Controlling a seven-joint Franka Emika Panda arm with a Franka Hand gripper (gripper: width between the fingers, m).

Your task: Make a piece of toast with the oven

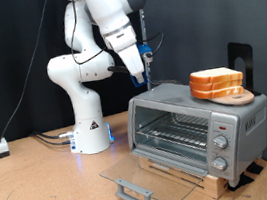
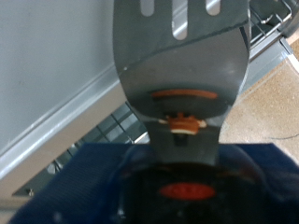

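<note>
The silver oven [image 1: 199,120] stands on a wooden block with its glass door [image 1: 150,173] folded down open and its wire rack [image 1: 173,129] bare. Several bread slices [image 1: 216,82] are stacked on a round wooden board on the oven's roof. No single piece of toast shows apart from that stack. My gripper [image 1: 140,71] hangs above the oven's roof at its exterior-view left end. It is shut on the handle of a grey slotted spatula [image 2: 182,56]. In the wrist view the blade hangs over the oven's top edge [image 2: 56,103] and the rack [image 2: 107,131].
The oven's knobs [image 1: 222,147] run down its front at the exterior view's right. The door's bar handle [image 1: 134,191] juts out over the wooden table. The white robot base [image 1: 89,127] stands to the exterior view's left of the oven, with cables behind it. A black stand [image 1: 241,64] rises behind the bread.
</note>
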